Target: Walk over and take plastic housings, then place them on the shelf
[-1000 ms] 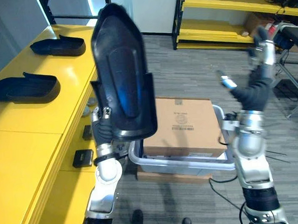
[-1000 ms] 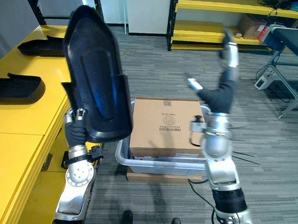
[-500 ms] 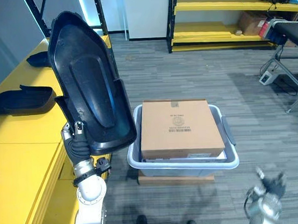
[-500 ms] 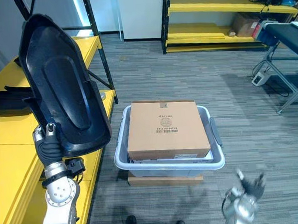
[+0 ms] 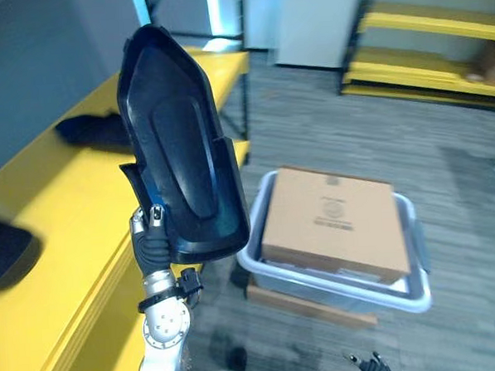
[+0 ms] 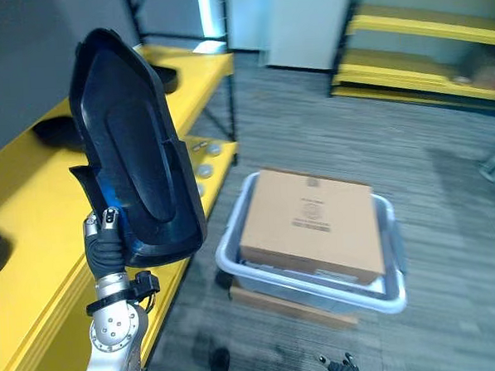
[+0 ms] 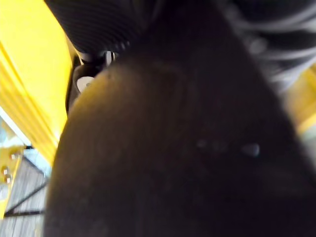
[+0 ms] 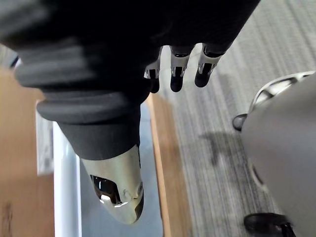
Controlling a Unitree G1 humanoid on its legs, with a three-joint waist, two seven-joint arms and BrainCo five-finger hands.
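A large black plastic housing (image 5: 184,168) stands upright in the air, its hollow side facing me. My left hand (image 5: 152,243) grips its lower left edge, in plain view beside it; the left wrist view has the housing's dark surface (image 7: 187,158) right against the lens. Other black housings (image 5: 95,129) (image 6: 162,74) lie on the yellow shelf (image 5: 62,220) to my left. My right hand (image 8: 178,73) hangs low beside me with its fingers straight and nothing in them; its fingertips (image 6: 344,366) peek in at the bottom edge.
A grey tote (image 5: 388,292) holding a cardboard box (image 5: 332,222) sits on a wooden board (image 5: 308,303) on the carpet, right of the shelf. A black rack post (image 5: 246,102) rises behind the housing. Yellow racking (image 5: 423,56) lines the far wall.
My right arm has dropped from raised in front of me to hanging at the bottom edge. The camera has swung toward the yellow shelf. The left hand still holds the housing upright.
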